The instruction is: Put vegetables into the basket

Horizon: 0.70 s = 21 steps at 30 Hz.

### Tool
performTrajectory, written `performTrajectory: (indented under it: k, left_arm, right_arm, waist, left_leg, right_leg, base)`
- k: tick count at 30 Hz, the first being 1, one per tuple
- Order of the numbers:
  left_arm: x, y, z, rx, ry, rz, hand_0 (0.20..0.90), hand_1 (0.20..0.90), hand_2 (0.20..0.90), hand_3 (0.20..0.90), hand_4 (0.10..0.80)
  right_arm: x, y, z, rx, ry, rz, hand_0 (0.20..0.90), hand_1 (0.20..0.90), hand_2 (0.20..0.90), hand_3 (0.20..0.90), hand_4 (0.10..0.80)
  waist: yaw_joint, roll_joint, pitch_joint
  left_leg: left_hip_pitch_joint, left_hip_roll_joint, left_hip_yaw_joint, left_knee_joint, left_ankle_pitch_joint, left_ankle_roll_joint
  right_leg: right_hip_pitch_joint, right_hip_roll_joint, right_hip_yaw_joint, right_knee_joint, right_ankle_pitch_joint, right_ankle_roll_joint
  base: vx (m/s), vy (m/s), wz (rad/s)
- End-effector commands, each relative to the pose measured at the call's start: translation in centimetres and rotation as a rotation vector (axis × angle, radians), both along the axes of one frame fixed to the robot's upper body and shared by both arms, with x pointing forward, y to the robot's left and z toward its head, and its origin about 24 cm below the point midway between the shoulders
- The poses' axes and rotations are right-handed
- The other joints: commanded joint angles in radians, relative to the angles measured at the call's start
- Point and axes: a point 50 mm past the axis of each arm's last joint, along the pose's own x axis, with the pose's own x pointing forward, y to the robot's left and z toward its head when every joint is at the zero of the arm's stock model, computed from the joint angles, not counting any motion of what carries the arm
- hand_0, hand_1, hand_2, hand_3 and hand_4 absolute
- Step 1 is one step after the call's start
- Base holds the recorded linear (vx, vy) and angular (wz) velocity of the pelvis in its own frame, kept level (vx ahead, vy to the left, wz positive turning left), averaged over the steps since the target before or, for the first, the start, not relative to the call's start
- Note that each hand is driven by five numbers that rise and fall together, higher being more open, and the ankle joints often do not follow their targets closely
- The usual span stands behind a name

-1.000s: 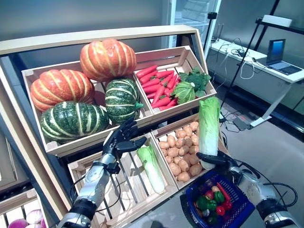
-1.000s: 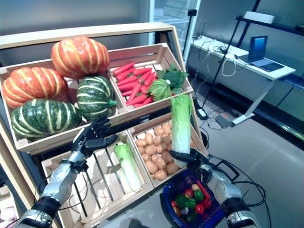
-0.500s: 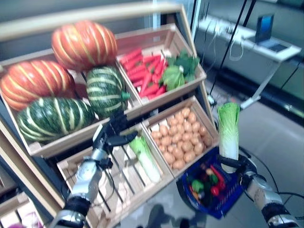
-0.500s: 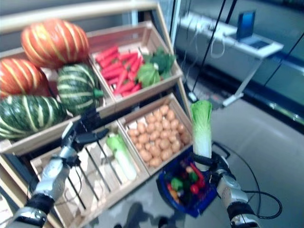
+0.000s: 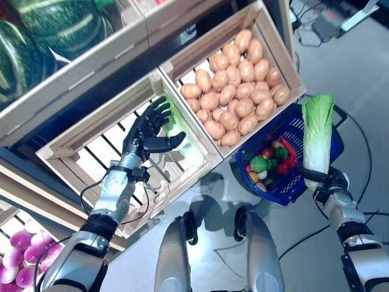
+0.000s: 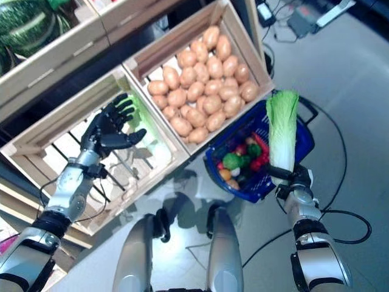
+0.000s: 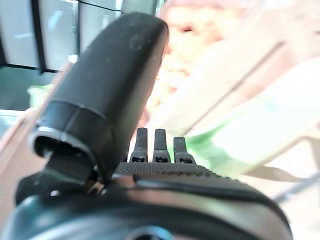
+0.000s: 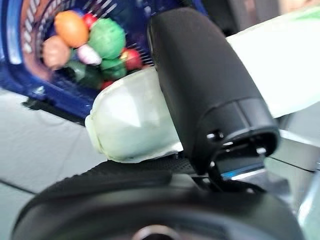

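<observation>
My right hand is shut on the white base of a long napa cabbage and holds it upright over the right side of the blue basket; its pale base shows in the right wrist view. The basket stands on the floor and holds green and red peppers and other small vegetables. My left hand is open, with fingers spread, above the slatted crate, next to a second pale green cabbage that lies in it.
A wooden crate of potatoes stands right behind the basket. The stand's upper shelf edge runs above my left hand. Grey floor lies in front and to the right.
The camera has tilted down, so the whole picture has shifted. My right hand with the cabbage has moved from the potato crate out over the basket. My left hand has moved down.
</observation>
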Motion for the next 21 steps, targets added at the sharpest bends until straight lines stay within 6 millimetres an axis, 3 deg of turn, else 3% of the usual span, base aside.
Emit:
performTrajectory:
  k: [1,4,14,15,21]
  left_arm:
    - [0.8,-0.5,5.4,-0.077,-0.247,-0.016,0.900,0.900,0.900,0.900,0.800]
    - [1.1,-0.3,6.2,-0.095,-0.264,-0.022,0.900,0.900,0.900,0.900,0.800]
    - [1.3,-1.0,8.4,-0.093,-0.325,-0.045,0.900,0.900,0.900,0.900,0.800]
    - [1.3,-1.0,8.5,-0.089,-0.327,-0.046,0.900,0.900,0.900,0.900,0.800]
    - [1.0,-0.2,9.7,-0.028,-0.384,0.049,0.900,0.900,0.900,0.900,0.800]
  right_arm:
    - [0.0,-4.4,5.6,-0.146,-0.146,-0.161,0.300,0.300,0.300,0.300,0.400]
    - [-0.4,-5.4,5.8,-0.090,-0.122,-0.208,0.300,0.300,0.300,0.300,0.400]
    - [-0.1,-6.2,6.9,0.134,-0.145,-0.204,0.300,0.300,0.300,0.300,0.400]
    - [-0.1,-6.3,7.0,0.145,-0.146,-0.214,0.900,0.900,0.900,0.900,0.800]
    - [-0.1,-6.6,7.6,0.179,-0.164,-0.179,0.900,0.900,0.900,0.900,0.800]
  waist:
    - [0.010,0.024,-0.069]
    - [0.013,0.037,-0.061]
    - [0.023,0.054,-0.033]
    - [0.024,0.053,-0.032]
    - [0.033,0.047,-0.038]
  left_leg:
    - [0.055,-0.023,0.003,0.025,-0.191,0.048]
    - [-0.001,-0.018,0.002,0.098,-0.219,0.054]
    - [-0.139,-0.022,-0.014,0.268,-0.283,0.061]
    - [-0.146,-0.022,-0.016,0.279,-0.287,0.062]
    - [-0.175,-0.021,-0.026,0.314,-0.297,0.059]
  right_leg:
    - [0.068,-0.030,0.004,-0.036,-0.039,-0.032]
    - [0.008,-0.042,0.009,0.036,-0.063,-0.041]
    - [-0.148,-0.063,0.033,0.208,-0.119,-0.057]
    - [-0.157,-0.065,0.033,0.220,-0.123,-0.058]
    - [-0.186,-0.068,0.031,0.255,-0.135,-0.062]
  base:
    - [-0.041,0.013,0.09]
    - [-0.062,0.014,0.04]
    - [-0.034,0.013,0.03]
    - [-0.007,-0.031,0.07]
    - [-0.003,-0.020,0.03]
